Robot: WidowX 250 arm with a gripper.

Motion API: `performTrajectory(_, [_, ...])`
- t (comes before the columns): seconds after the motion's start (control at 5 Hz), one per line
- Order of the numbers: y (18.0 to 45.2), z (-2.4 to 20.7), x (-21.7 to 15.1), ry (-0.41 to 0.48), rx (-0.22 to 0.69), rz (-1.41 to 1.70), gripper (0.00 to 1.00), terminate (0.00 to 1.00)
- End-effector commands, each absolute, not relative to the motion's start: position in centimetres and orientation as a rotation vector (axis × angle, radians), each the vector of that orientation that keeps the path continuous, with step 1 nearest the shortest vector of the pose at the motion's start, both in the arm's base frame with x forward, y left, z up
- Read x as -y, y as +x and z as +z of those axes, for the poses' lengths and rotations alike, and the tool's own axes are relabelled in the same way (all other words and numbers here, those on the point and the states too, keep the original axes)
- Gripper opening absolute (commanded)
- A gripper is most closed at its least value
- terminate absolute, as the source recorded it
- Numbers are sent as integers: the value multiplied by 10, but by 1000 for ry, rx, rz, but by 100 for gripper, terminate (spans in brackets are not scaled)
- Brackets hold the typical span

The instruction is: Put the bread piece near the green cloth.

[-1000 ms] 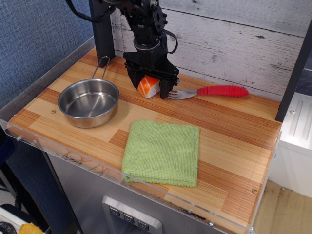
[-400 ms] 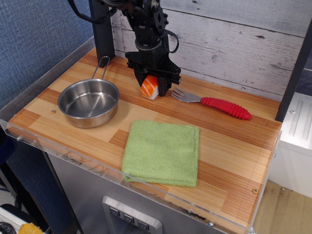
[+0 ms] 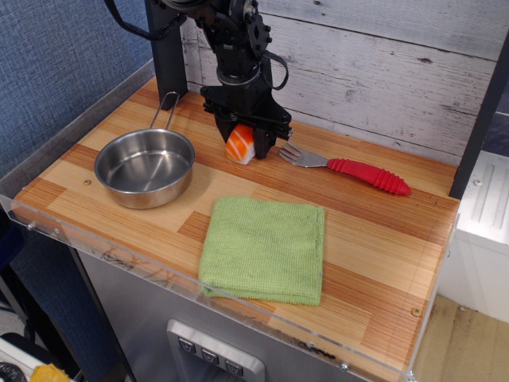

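Observation:
The bread piece [image 3: 240, 144] is a small orange toy with pale stripes and a white base, at the back of the wooden table. My black gripper [image 3: 243, 142] points straight down and is shut on it, one finger on each side. The piece touches or sits just above the table. The green cloth [image 3: 265, 247] lies flat near the front edge, well in front of the gripper and slightly right.
A steel pan [image 3: 145, 167] with a long handle stands at the left. A red-handled fork [image 3: 350, 168] lies right of the gripper, its tines close to the fingers. The wooden table [image 3: 382, 231] has a plank wall behind and a clear rim at the front.
The fork has swung so its handle points further toward the front right. The bread piece has turned more upright between the fingers, and the gripper has shifted slightly.

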State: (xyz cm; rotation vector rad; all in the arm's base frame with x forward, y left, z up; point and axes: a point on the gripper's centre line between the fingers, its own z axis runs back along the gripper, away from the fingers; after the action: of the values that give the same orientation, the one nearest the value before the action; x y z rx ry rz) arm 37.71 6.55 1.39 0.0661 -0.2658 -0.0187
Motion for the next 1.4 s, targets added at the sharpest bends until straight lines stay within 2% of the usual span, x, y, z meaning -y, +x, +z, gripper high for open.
performTrajectory(0.0, [369, 64, -81, 72, 337, 33, 0, 0])
performTrajectory(0.4, [352, 84, -62, 72, 353, -1, 0, 0])
performTrajectory(1.0, [315, 99, 11, 21, 375, -160, 0, 0])
performTrajectory(1.2, [304, 93, 34, 4, 360, -215, 0, 0])
